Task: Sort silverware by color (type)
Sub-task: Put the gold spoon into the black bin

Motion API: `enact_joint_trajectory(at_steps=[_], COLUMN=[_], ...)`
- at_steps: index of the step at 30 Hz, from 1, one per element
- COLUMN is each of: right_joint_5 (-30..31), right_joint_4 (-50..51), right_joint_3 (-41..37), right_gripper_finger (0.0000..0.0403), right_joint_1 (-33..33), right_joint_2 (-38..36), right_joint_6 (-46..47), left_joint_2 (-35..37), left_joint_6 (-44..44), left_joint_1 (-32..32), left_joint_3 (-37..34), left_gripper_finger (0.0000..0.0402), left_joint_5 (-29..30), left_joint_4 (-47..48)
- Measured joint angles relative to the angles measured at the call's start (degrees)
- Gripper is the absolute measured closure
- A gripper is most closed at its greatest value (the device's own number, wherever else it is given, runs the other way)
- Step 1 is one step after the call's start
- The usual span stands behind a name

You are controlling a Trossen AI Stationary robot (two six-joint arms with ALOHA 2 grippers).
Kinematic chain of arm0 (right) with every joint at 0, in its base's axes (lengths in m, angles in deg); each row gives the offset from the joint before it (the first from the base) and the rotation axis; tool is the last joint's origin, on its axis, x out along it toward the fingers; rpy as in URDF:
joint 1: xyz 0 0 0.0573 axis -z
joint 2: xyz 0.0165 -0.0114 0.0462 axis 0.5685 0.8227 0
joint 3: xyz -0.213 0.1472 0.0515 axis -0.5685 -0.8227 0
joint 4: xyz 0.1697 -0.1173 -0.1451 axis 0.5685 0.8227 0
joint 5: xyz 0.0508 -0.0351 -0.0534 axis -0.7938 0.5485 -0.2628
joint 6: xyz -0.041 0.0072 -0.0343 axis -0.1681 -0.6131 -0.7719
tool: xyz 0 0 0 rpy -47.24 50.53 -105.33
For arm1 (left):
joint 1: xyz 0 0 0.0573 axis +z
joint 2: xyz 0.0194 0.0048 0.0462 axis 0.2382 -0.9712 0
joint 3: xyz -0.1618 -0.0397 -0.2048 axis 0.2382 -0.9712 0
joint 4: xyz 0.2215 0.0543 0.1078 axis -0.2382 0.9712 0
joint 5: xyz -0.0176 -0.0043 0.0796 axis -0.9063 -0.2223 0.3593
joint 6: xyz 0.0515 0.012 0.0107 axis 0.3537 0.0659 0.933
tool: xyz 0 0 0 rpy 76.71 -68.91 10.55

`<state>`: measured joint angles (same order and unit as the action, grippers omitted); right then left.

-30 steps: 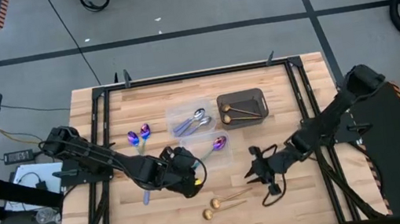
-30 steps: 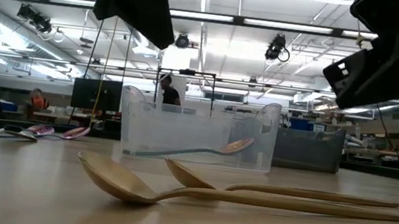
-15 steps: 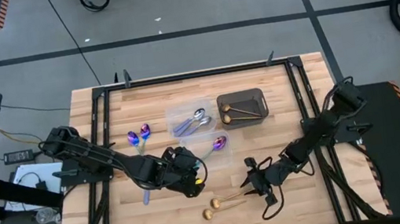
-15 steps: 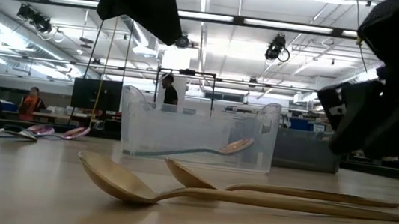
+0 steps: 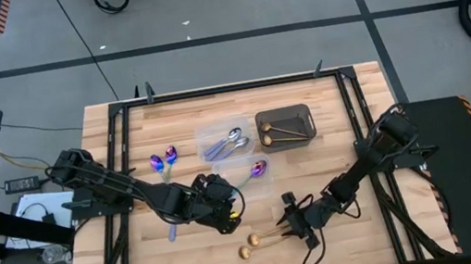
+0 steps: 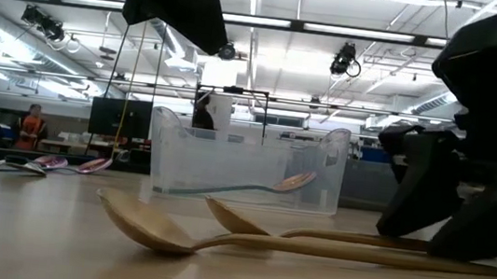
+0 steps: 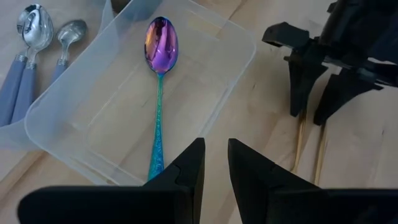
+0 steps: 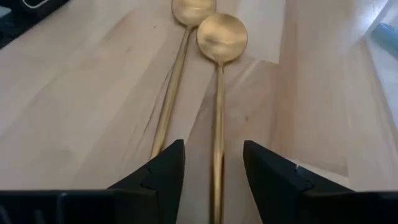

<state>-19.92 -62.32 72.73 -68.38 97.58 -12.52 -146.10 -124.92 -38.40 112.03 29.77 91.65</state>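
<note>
Two gold spoons (image 5: 251,245) lie side by side on the table near its front edge, bowls to the left; they also show in the right wrist view (image 8: 221,37) and the low view (image 6: 219,235). My right gripper (image 5: 291,222) is open and low at their handle ends, its fingers either side of one handle (image 8: 217,155). My left gripper (image 5: 227,199) is open by a narrow gap and empty, just short of a clear tub (image 7: 242,56). An iridescent purple spoon with a teal handle (image 7: 160,43) lies flat in that tub. My right gripper comes in slanting down from the table's right, along the gold spoons. One handle (image 8: 217,162) runs between its open fingers and the other (image 8: 169,124) passes by one finger (image 8: 163,171). I cannot tell whether the fingers touch either handle.
A second clear tub (image 5: 210,138) holds silver spoons with pale blue handles (image 5: 229,141). A dark tub (image 5: 284,127) holds gold spoons. Purple spoons (image 5: 163,161) and a blue-handled piece (image 5: 172,228) lie on the table's left part. Bare wood lies at the front right.
My right gripper has gone toward the table's left and near edge and come down to the handle ends of the two gold spoons. The spoons have stayed where they were.
</note>
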Motion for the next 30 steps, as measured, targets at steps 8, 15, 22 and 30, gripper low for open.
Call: enact_joint_trajectory(at_steps=[8,15,22,30], right_joint_5=[-2.1,-3.1,-2.0,-1.1], right_joint_4=[-3.0,-2.4,-1.6,2.5], right_joint_3=[0.2,0.2,0.0,-0.4], right_gripper_finger=[0.0311,0.0385,0.0383,0.0385], right_joint_1=[1.5,2.4,3.4,4.3], right_joint_2=[3.1,3.1,1.6,-3.8], right_joint_6=[3.0,4.8,4.7,1.4], left_joint_2=[0.0,0.0,0.0,0.0], left_joint_6=[0.0,0.9,1.5,1.5], left_joint_1=[-0.1,-0.1,-0.4,-2.0], left_joint_3=[0.0,0.0,0.0,0.0], left_gripper_finger=[0.0324,0.0324,0.0324,0.0324], left_joint_5=[-0.7,-1.1,-1.1,-0.3], left_joint_4=[0.3,0.2,0.0,0.0])
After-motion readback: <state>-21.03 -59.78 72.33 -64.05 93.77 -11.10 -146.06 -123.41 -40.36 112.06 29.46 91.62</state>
